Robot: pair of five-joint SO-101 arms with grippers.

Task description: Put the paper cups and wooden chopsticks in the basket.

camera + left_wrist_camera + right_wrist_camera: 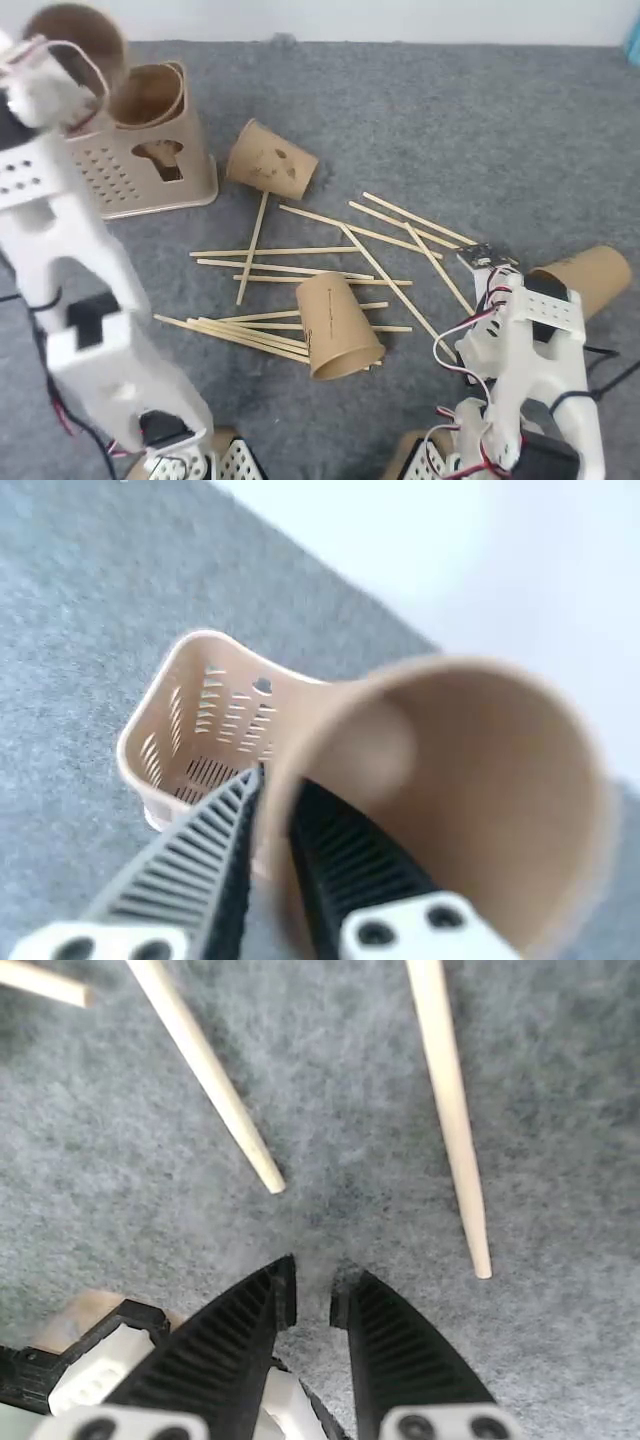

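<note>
Brown paper cup is pinched at the rim by the left gripper, one finger inside and one outside, up by the basket in the upper left of the high view. I'd call this the drop-off step. Next it needs lining up beside the stowed cup, then letting go. The right gripper sits slightly ajar and empty, low over the grey carpet. The high view lays out the scattered chopsticks and three loose cups. The left wrist view adds the rim grip.
</note>
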